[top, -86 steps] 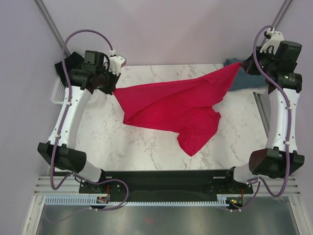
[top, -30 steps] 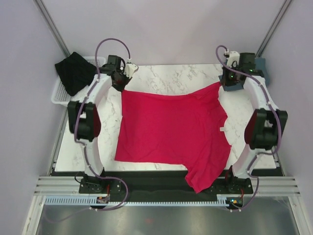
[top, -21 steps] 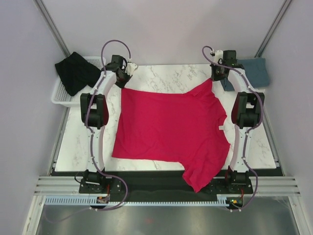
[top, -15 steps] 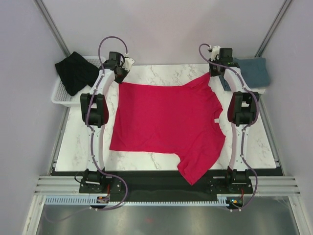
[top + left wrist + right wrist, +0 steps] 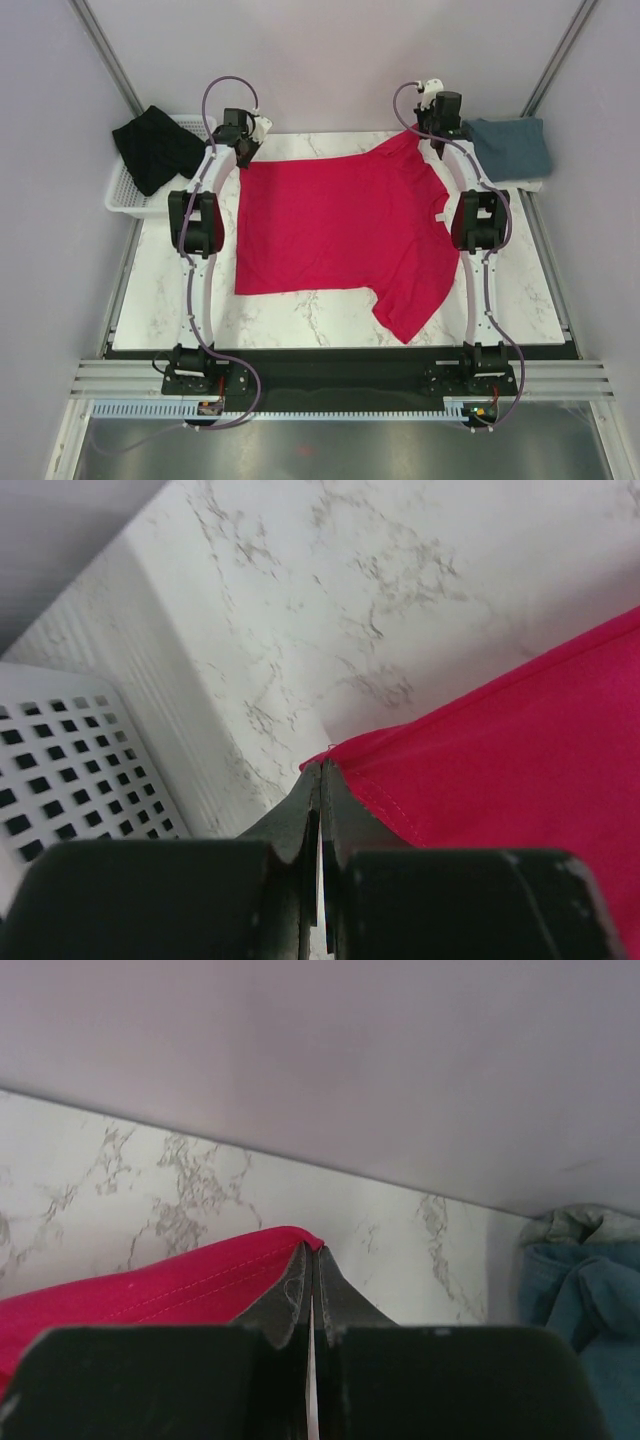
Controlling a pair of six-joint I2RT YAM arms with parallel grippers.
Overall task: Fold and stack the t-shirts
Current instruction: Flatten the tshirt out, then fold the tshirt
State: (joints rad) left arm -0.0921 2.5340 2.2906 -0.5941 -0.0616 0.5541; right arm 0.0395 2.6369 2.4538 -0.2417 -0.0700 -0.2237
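The crimson red t-shirt (image 5: 340, 225) lies spread flat across the marble table, one sleeve (image 5: 415, 300) reaching toward the front edge. My left gripper (image 5: 245, 160) is shut on its far left corner (image 5: 340, 755). My right gripper (image 5: 425, 135) is shut on its far right corner (image 5: 290, 1240). Both arms are stretched out to the back of the table. The blue-grey t-shirt (image 5: 510, 148) lies bunched at the back right and shows in the right wrist view (image 5: 590, 1290). The black t-shirt (image 5: 150, 148) hangs over the basket at the back left.
A white plastic basket (image 5: 125, 192) stands off the table's back left corner; its perforated wall shows in the left wrist view (image 5: 70, 770). The back wall (image 5: 320, 1050) is close behind both grippers. The table's front edge (image 5: 330, 345) lies just beyond the sleeve.
Both arms have stretched toward the back of the table, drawing the red shirt away from the front edge. It hung crumpled between the grippers; it now lies flat, its sleeve on the table.
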